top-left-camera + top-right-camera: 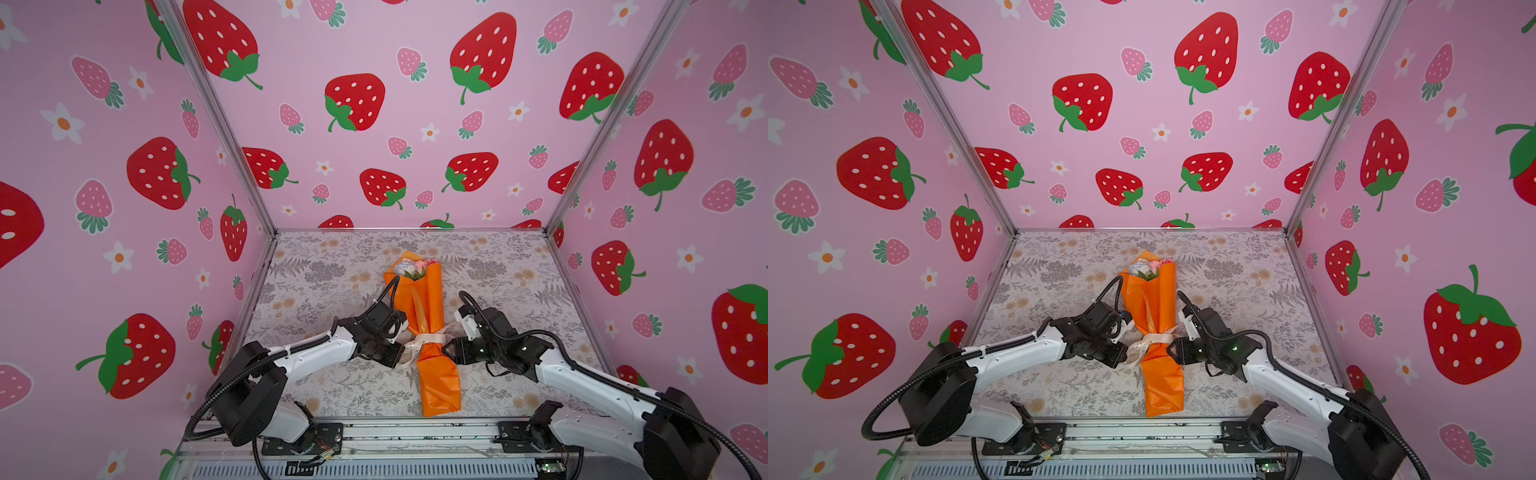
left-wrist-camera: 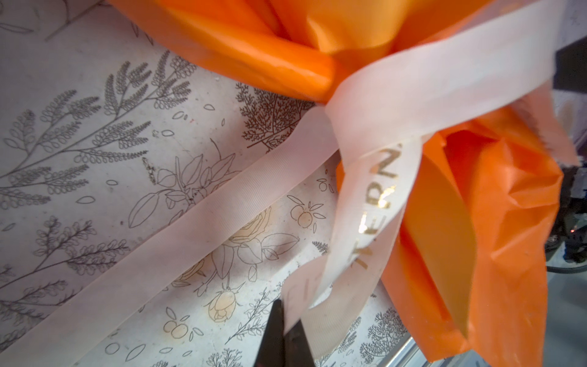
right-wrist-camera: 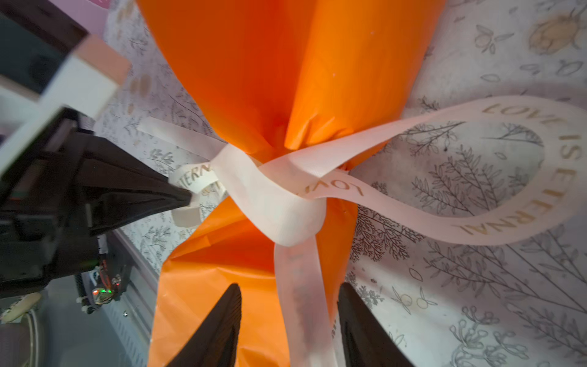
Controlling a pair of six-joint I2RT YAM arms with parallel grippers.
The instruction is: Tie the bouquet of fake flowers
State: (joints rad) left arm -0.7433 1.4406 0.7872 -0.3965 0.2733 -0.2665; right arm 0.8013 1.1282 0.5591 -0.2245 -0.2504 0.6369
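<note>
The bouquet of fake flowers [image 1: 428, 299] [image 1: 1152, 299] lies lengthwise mid-table in orange wrapping paper [image 3: 286, 63]. Its white and pink blooms [image 1: 413, 267] are at the far end. A cream ribbon [image 1: 428, 338] [image 3: 279, 203] is knotted round its narrow waist, with a loose loop [image 3: 556, 159] lying on the table. My left gripper [image 1: 402, 351] [image 2: 286, 317] sits just left of the waist, shut on a ribbon loop [image 2: 374, 203]. My right gripper [image 1: 444, 349] [image 3: 290, 286] sits just right of the waist and is open. A ribbon strand runs between its fingers without being pinched.
The table [image 1: 332, 282] has a grey floral-print cover. Pink strawberry-patterned walls [image 1: 374, 124] close it in on three sides. A metal rail [image 1: 415, 432] with the arm bases runs along the front edge, just past the bouquet's near end.
</note>
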